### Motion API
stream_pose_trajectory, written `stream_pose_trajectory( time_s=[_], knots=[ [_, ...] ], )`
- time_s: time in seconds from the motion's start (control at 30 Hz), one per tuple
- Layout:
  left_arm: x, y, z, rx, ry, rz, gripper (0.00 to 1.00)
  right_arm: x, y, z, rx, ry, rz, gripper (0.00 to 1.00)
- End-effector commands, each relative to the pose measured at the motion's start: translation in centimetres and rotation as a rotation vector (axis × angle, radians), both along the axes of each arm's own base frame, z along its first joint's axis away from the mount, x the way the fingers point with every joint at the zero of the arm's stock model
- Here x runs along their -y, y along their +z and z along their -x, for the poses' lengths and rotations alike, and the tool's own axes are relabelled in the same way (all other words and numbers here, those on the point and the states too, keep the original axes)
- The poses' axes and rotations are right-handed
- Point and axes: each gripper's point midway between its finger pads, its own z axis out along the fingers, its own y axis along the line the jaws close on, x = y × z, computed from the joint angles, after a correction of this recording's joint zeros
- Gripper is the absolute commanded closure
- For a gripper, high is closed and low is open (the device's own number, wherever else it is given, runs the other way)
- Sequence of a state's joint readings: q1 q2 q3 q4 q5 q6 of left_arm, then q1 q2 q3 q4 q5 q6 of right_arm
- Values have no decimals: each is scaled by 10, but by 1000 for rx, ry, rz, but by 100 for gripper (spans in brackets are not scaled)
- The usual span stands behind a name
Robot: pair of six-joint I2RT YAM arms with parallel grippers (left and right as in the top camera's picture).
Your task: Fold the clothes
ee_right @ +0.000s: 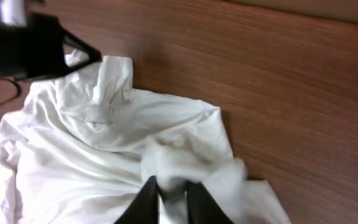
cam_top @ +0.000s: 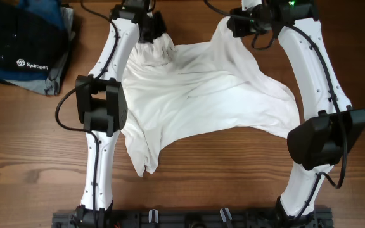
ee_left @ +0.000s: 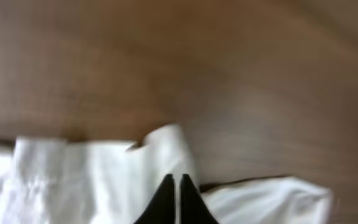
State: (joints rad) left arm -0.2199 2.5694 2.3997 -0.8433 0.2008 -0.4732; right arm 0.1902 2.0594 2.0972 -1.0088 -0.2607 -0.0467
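Near edge: a black rail [cam_top: 189,219] ran along the near side of the wooden table [cam_top: 233,190]; both arms rose from it toward the far side.
Garment, near part: a narrow tail of the white garment [cam_top: 201,95] pointed toward the near side, left of centre. It lay flat on the wood just beside the left arm [cam_top: 100,114].
Garment, body: spread out and wrinkled across the middle of the table, between the two arms. Its right edge reached the right arm [cam_top: 325,136].
Garment, far edge: drawn up into two peaks, one at each gripper, with the cloth sagging between them.
Left gripper [ee_left: 177,179]: at the far-left peak. The fingers were pressed almost together on a bunched fold of the white cloth – a firm pinch. The wrist view was blurred.
Right gripper [ee_right: 173,183]: at the far-right peak. The fingers stood a little apart with a wad of white cloth between them – could not tell whether the wad was pinched or only lying there.
Far left: a dark folded stack [cam_top: 24,44] with a white "Sydrogen" logo sat at the table's far-left corner, well apart from the garment.
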Motion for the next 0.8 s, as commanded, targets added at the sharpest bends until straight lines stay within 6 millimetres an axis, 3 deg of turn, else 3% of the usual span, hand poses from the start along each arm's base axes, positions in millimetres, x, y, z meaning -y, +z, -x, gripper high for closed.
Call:
stream_pose_trajectory(
  time_s=[0.0, 0.07, 0.1, 0.17, 0.2, 0.23, 0.3, 0.4, 0.5, 0.6, 0.77],
  knots=[
    [5, 56, -7, 123, 10, -8, 81, 1, 24, 2, 55, 1, -4, 75],
    [4, 50, -5, 104, 10, -13, 76, 1, 24, 2, 54, 1, -3, 72],
    [4, 46, -2, 91, 6, -19, 78, 1, 24, 2, 54, 1, -3, 72],
    [-1, 36, 6, 50, -9, -57, 93, 1, 24, 2, 54, 1, -3, 74],
    [-7, 30, 10, 28, 2, -91, 91, 1, 24, 2, 54, 2, -2, 72],
    [-11, 26, 13, 13, 3, -120, 80, 1, 24, 2, 53, 2, -2, 67],
    [-25, 12, 23, -38, 2, -198, 64, 1, 23, 3, 47, 2, -1, 48],
    [-41, -8, 33, -106, -8, -248, 61, 2, 22, 5, 40, 1, 0, 35],
    [-48, -29, 37, -157, -3, -256, 52, 2, 21, 6, 32, 1, 1, 31],
    [-46, -43, 36, -169, -8, -252, 54, 2, 19, 8, 23, 2, 3, 31],
    [-26, -49, 17, -92, -28, -212, 57, 3, 18, 10, 14, 2, 5, 31]
  ],
)
